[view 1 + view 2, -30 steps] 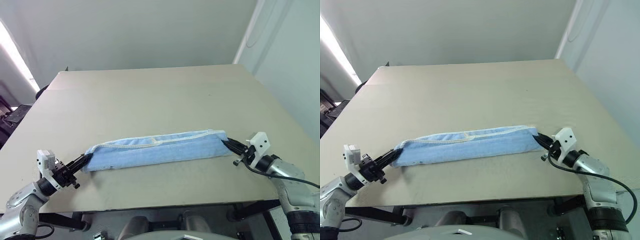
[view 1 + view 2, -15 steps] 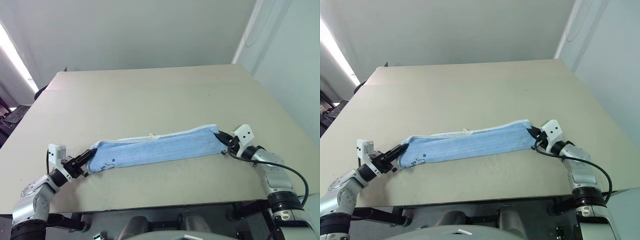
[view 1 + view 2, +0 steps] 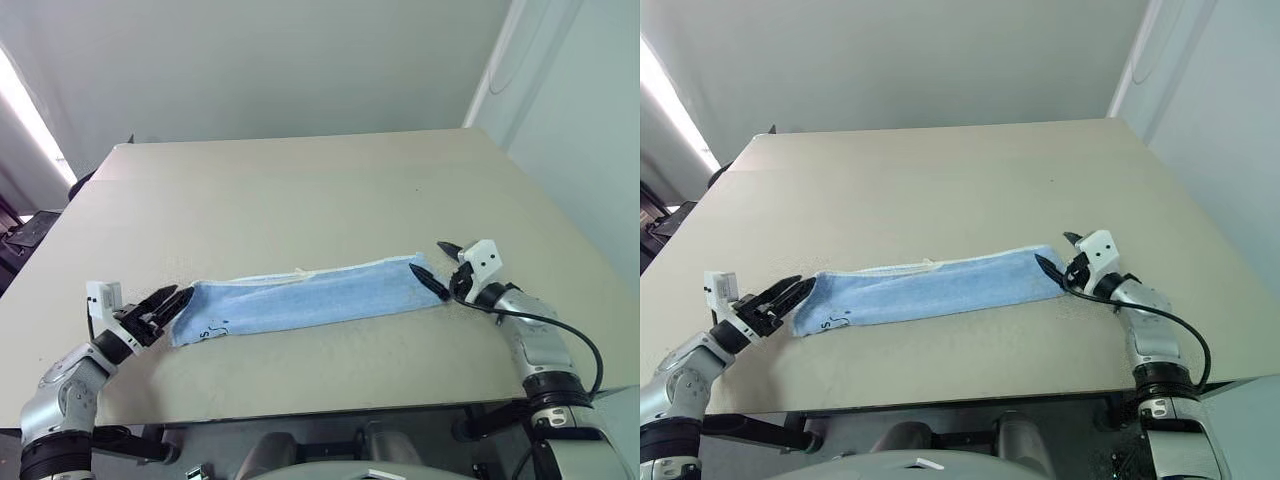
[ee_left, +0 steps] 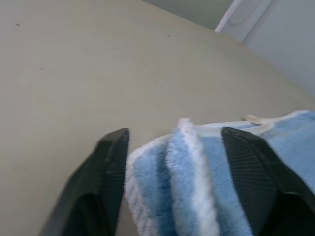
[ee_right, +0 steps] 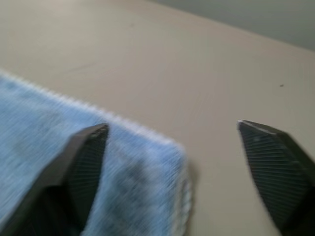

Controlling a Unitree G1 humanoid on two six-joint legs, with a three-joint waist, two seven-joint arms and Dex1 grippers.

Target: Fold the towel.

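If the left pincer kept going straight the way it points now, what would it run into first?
Most likely the towel: its folded end lies right between the open fingers of the left pincer, on the table. Nothing else shows in that line.

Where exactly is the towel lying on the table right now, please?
In the head views the towel lies as a long folded strip near the table's front edge, between the open left gripper and open right gripper.

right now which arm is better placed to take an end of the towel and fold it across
Probably either. The left pincer stands open with the towel end between its fingers, ready to close. The right pincer is open too, and the towel's corner lies between its fingers, near the middle of the gap.
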